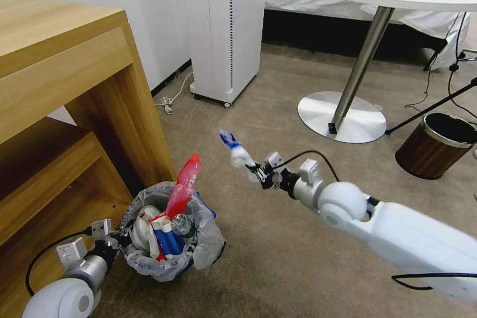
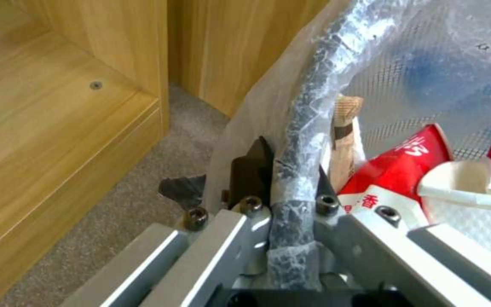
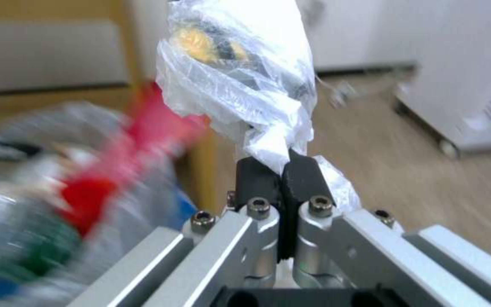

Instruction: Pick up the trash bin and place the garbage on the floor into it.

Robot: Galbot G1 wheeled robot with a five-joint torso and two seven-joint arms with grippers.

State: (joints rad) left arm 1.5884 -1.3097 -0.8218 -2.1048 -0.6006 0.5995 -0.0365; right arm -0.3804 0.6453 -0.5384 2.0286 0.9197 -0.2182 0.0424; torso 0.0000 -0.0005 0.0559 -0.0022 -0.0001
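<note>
While the left gripper [image 1: 113, 239] clamps the near-full bin [image 1: 171, 233], the right gripper [image 1: 258, 171] pinches 1 wrapper [image 1: 233, 149] not yet dropped in.

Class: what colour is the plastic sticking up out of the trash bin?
Red plastic, clearest in the head view.

Two bins: one bagged trash bin [image 1: 171, 238] at seven o'clock, one brown wood-grain bin [image 1: 435, 145] at three o'clock. Two grippers: left gripper [image 1: 119, 239] at seven, right gripper [image 1: 256, 169] near centre. One crumpled wrapper [image 1: 234, 148].
</note>
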